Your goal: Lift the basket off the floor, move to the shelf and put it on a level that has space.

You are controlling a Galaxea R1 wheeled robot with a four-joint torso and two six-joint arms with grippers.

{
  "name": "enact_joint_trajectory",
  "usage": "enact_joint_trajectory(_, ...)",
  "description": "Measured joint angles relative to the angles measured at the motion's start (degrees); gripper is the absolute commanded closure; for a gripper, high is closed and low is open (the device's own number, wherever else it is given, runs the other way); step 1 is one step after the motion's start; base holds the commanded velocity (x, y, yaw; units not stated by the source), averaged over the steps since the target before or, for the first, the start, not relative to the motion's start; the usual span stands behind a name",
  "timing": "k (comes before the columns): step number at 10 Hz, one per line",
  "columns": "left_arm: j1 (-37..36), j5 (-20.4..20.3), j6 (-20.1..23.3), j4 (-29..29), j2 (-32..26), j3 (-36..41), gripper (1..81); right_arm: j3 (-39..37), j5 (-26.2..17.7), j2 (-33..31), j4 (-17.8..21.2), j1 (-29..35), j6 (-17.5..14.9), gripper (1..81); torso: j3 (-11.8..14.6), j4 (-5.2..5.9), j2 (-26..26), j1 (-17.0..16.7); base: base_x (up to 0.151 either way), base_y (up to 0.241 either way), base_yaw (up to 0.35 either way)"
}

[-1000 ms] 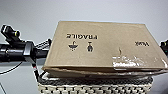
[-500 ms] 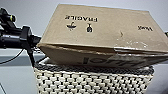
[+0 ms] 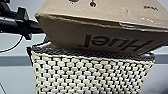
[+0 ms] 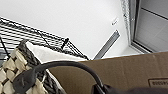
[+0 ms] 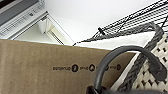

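The cream woven basket (image 3: 90,72) with its dark rim is very close in the head view, raised off the floor, which is hidden. A brown "Huel" cardboard box (image 3: 100,37) sits tilted in its top. My left arm (image 3: 17,23) reaches in beside the basket's left end. In the left wrist view a dark arched handle (image 4: 65,65) rises from the basket (image 4: 10,67) next to the box (image 4: 120,72), and the shelf's black wire level (image 4: 30,33) lies just behind. In the right wrist view the other handle (image 5: 130,52), the basket (image 5: 155,67), the box (image 5: 37,65) and the wire level (image 5: 140,18) appear.
A pale grey wall (image 3: 15,72) stands behind the basket in the head view. A thin dark cable (image 3: 12,46) hangs below my left arm. White ceiling and a window frame (image 4: 150,25) show above the rack.
The basket and box appear larger and nearer in the head view than a second ago. The box's printed side now faces the camera and more of the woven wall shows.
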Motion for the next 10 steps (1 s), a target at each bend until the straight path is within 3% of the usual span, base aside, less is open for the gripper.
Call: enact_joint_trajectory(10,-3.69,3.41,-0.90,-0.71,10.39,-13.07,81.1,-15.53,-8.22,8.18,1.01,10.79,2.34,81.1,-0.02,0.00,0.00,0.02,0.000,0.000,0.000)
